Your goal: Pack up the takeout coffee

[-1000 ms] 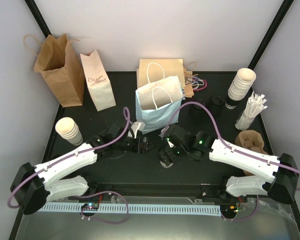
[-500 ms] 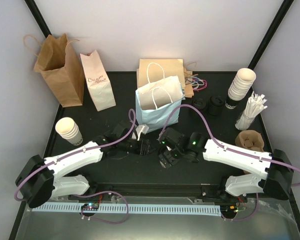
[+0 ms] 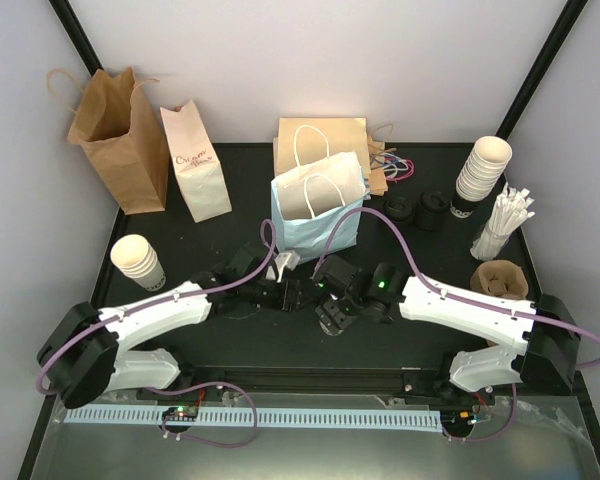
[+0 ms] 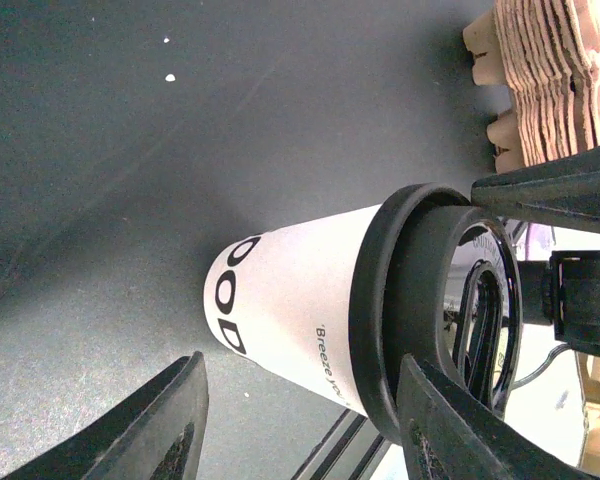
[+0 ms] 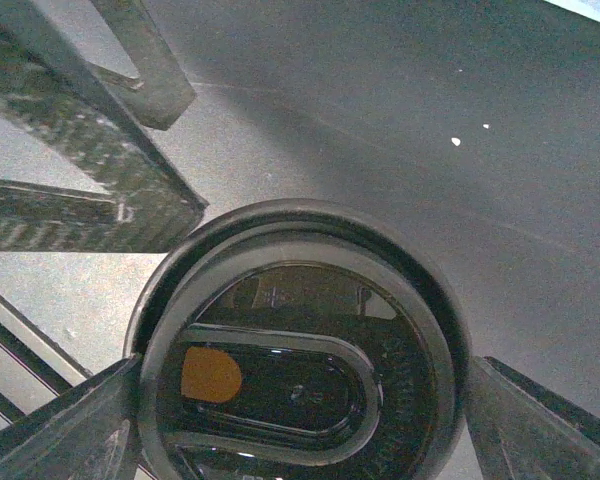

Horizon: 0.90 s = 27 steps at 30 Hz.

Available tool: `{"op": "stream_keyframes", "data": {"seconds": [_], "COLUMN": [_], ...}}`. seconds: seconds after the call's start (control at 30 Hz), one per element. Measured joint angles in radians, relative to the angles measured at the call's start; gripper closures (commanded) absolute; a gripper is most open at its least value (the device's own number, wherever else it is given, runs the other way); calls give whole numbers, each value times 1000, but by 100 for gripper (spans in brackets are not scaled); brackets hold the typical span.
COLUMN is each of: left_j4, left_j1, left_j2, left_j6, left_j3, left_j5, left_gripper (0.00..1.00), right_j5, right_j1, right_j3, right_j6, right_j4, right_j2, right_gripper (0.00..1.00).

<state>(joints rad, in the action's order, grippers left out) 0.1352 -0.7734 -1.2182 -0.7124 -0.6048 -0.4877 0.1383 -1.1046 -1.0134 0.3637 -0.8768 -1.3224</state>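
- coffee cup (image 4: 290,310): white paper, matt, smooth; black print crisp
- lid (image 5: 300,350): black plastic, glossy, mirror-like reflections in top
- table (image 4: 130,150): black, matt, faintly grainy, few pale specks
- cup carriers (image 4: 550,80), upper right of left wrist view: brown moulded pulp, rough, fibrous edges
- brown bag (image 3: 115,135), upper left: kraft paper, matt, creased
- white bag (image 3: 195,160): matt paper
- blue bag (image 3: 310,215), centre: pale paper, smooth; white twisted-paper handles
- arm covers (image 3: 150,315): white plastic, smooth, slight sheen
- cables (image 3: 400,235): purple, smooth sheath
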Motion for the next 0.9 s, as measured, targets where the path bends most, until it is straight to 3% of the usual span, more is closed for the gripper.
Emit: {"op": "stream_keyframes", "data": {"seconds": [0.63,0.9], "left_j4": [-76,-49], "left_j1": [-10,-13], "left_j2": [-134,-45], "left_j6": [-14,-25], "left_j3": [0,23], "left_j5": [-18,10], "left_gripper": [52,48], "right_j5": [12,8], "right_j1": [-12,-13], "right_j3": [12,39], "right_j6": [-2,1], "right_j4": [5,37], "right_j2": [7,29], "right_gripper": [22,24]}}
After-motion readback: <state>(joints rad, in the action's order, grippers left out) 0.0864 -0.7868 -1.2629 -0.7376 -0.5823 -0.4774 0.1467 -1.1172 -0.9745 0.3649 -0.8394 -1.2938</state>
